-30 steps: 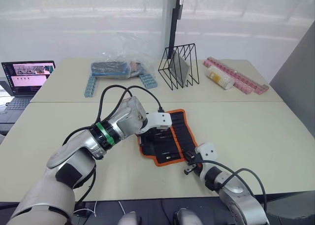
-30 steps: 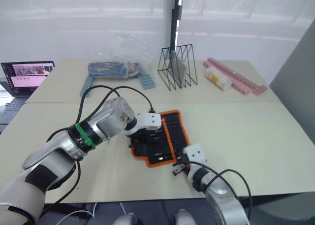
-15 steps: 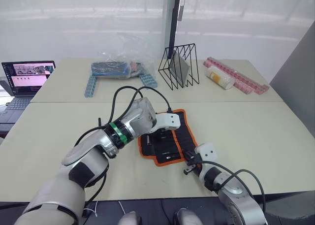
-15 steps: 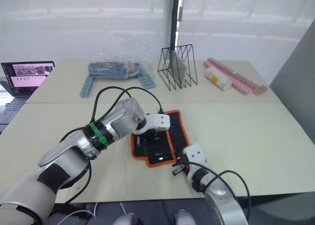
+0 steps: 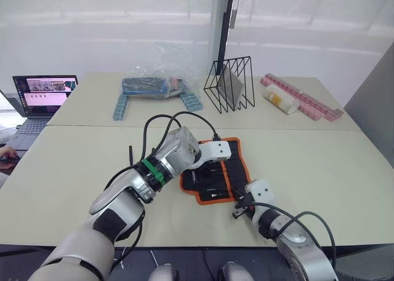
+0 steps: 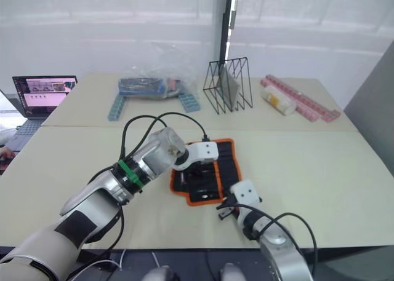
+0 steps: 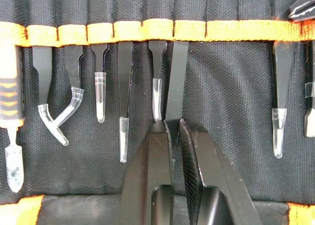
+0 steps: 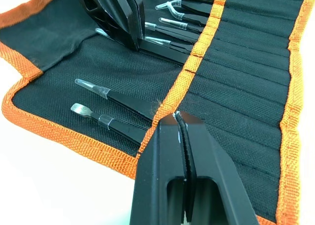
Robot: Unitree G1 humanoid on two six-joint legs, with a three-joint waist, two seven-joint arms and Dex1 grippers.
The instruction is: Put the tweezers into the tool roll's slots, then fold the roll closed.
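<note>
Black fabric tool roll with orange edge trim (image 5: 215,173) lies unrolled at the centre of the pale bench (image 5: 320,158). Slim black pointed metal tweezers (image 7: 125,94) sit side by side in the row of narrow stitched slots (image 7: 147,8), several tips capped in clear plastic.

Left gripper (image 7: 175,124) pinches the free end of one tweezer (image 7: 176,82), whose other end is under the orange band. Right gripper (image 8: 178,117), fingers pressed together and holding nothing, rests at the roll's 5 o'clock corner.

Judgement: tweezers light, stiff, smooth, likely slippery; hold mid-shank, clear of the points. Roll is limp cloth; take the orange hem at 3 or 9 o'clock to fold.
</note>
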